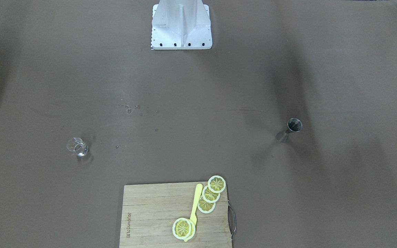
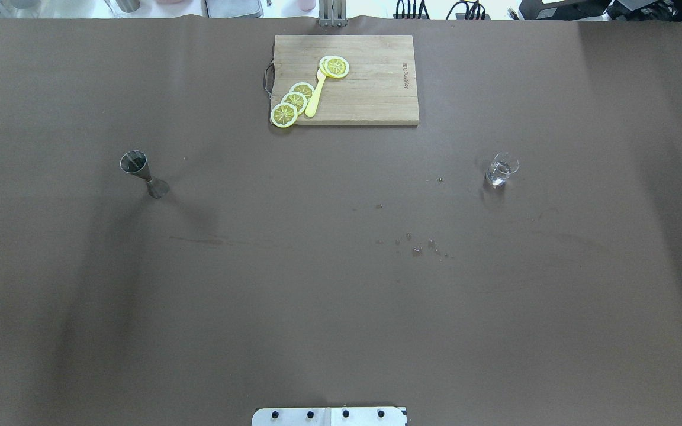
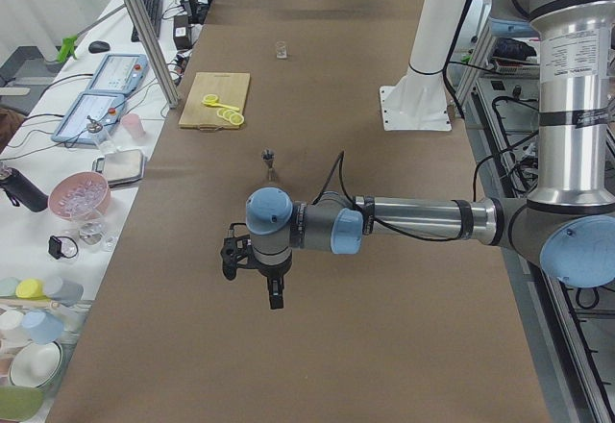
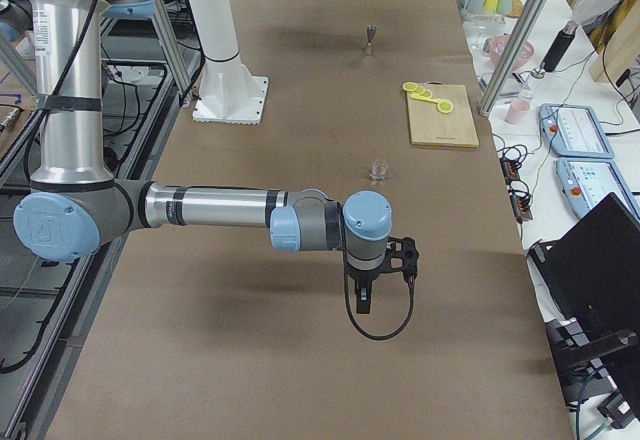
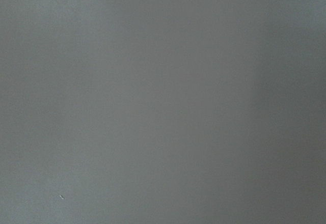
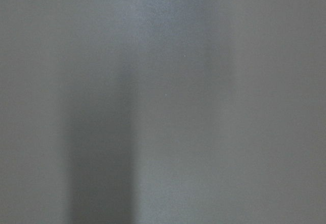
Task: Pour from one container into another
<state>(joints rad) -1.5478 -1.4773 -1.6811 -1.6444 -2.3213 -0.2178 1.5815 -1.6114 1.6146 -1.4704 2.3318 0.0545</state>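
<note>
Overhead exterior view showed the glass cup [image 2: 501, 170] upright on the counter [image 2: 317, 307], to the robot's right of the cutting board [image 2: 370, 89] and a little nearer the robot than the board; it seemed to have some clear liquid in it; its pouring lip was too small to place with any confidence. The steel jigger [image 2: 142, 173] stood upright as well, on the opposite side of the board, to the robot's left; cup and jigger were well apart, with the board between them along the counter's length. A few droplets [image 2: 418, 248] lay on the counter, on the robot's side of the board and nearer the cup than the jigger.

The right claw [image 4: 362, 302] hung pointing down over the counter, out past the cup on the side away from the board; so the cup lay between that claw and the board, and the right arm looked much the nearer one to fetch it. The left claw [image 3: 276, 298] hung likewise beyond the jigger, away from the board. Neither claw held anything; whether their jaws were parted or closed I cannot tell, as only the side views showed them; both wrist views showed just blank counter.
</note>
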